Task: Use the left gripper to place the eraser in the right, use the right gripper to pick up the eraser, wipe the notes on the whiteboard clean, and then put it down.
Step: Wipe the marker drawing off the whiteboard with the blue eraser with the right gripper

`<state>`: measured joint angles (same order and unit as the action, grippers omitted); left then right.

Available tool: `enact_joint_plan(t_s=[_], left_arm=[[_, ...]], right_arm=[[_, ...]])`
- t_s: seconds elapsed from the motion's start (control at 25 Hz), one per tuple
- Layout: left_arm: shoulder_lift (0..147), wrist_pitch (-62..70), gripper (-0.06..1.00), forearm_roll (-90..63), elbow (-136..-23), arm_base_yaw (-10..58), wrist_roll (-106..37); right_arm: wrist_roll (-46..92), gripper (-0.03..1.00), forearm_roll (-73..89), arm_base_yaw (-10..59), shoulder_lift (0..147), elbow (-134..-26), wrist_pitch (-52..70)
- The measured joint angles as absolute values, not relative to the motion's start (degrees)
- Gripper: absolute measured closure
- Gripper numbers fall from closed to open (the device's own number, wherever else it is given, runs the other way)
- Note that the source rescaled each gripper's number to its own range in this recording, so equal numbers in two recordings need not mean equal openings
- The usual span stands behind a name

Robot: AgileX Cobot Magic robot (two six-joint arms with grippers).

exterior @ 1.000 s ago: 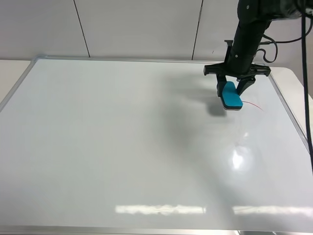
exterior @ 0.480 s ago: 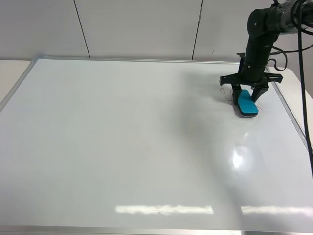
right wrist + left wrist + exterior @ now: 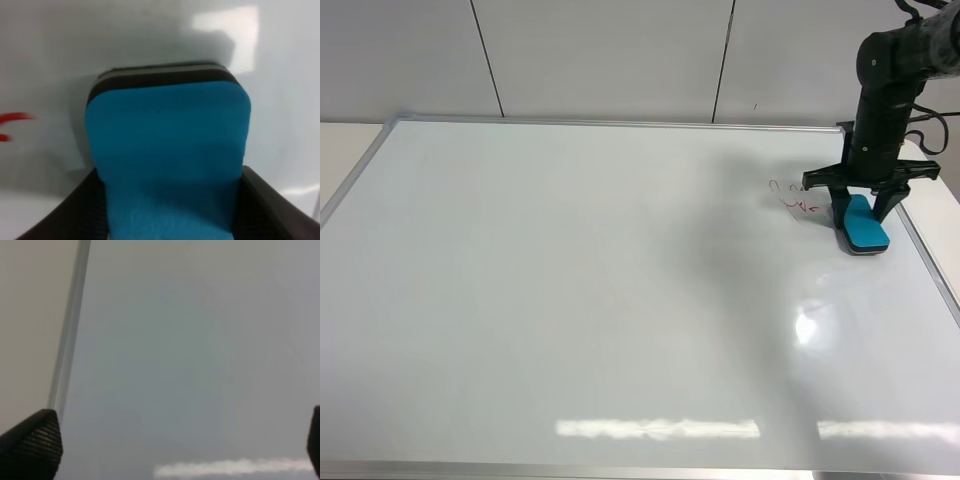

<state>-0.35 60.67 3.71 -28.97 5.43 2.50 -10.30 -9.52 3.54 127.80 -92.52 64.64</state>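
My right gripper is shut on the teal-blue eraser and presses its dark felt side on the whiteboard near the right frame. In the right wrist view the eraser fills the frame between the fingers. The red notes lie just left of the eraser; a red stroke of them shows at the edge of the right wrist view. My left gripper is out of the exterior view; its wrist view shows two wide-apart fingertips over the board beside the frame, empty.
The board's silver frame runs close on the right of the eraser. A pale table surface lies beyond the board's left edge. Grey wall panels stand behind.
My right gripper has slid the eraser to the right and nearer across the board. The red scribble, hidden by the gripper before, now shows left of it.
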Motion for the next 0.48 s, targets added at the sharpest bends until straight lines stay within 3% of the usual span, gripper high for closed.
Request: enact_joint_plan(t_s=[0.48], left_arm=[[-0.4, 60.6, -0.06, 3.8, -29.0, 5.4, 2.5]], right_arm=[[-10.2, 0.97, -2.7, 16.6, 136.6, -109.6, 68.2]])
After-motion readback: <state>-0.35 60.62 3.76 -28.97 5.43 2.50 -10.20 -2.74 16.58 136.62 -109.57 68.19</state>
